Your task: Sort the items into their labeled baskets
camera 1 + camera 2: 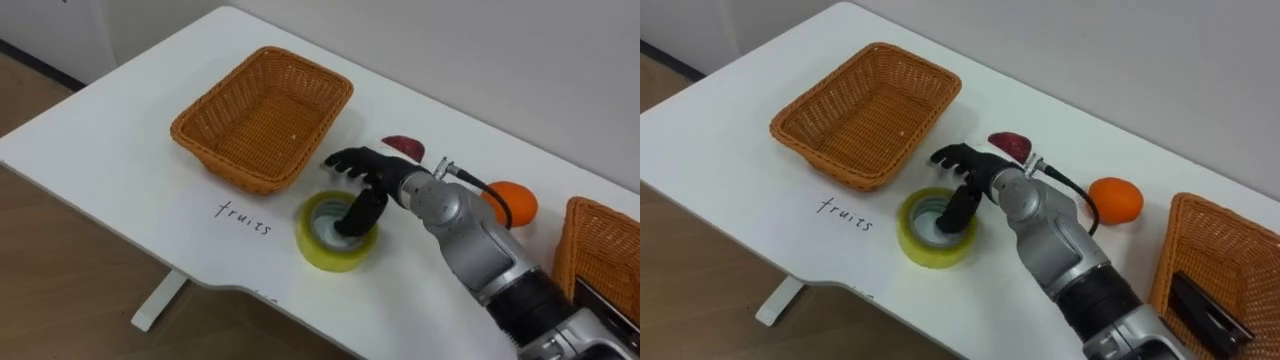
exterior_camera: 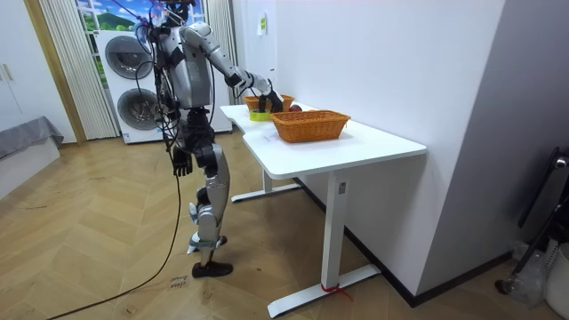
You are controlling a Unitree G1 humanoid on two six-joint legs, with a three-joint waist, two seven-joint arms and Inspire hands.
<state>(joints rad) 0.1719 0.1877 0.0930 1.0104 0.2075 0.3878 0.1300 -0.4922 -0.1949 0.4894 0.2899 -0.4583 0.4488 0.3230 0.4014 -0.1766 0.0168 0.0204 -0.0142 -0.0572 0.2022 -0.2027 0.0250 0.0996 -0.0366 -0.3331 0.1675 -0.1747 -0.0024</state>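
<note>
A yellow tape roll (image 1: 335,258) (image 1: 940,258) lies flat on the white table (image 1: 120,150), just in front of an empty wicker basket (image 1: 262,115) (image 1: 865,105) with "fruits" written beside it. My right hand (image 1: 372,178) (image 1: 975,170) hovers over the roll. Its thumb dips into the roll's hole and its fingers stretch left toward the basket, none of them closed round the roll. Behind the hand lies a dark red fruit (image 1: 405,146), and an orange (image 1: 515,203) (image 1: 1115,199) sits to its right. My left hand (image 2: 180,163) hangs at my side, fingers relaxed.
A second wicker basket (image 1: 590,240) (image 1: 1200,240) stands at the right edge with a dark flat object (image 1: 1205,310) inside. The table's front edge runs close below the roll. I stand at the table's long front side, with washing machines (image 2: 133,80) behind me.
</note>
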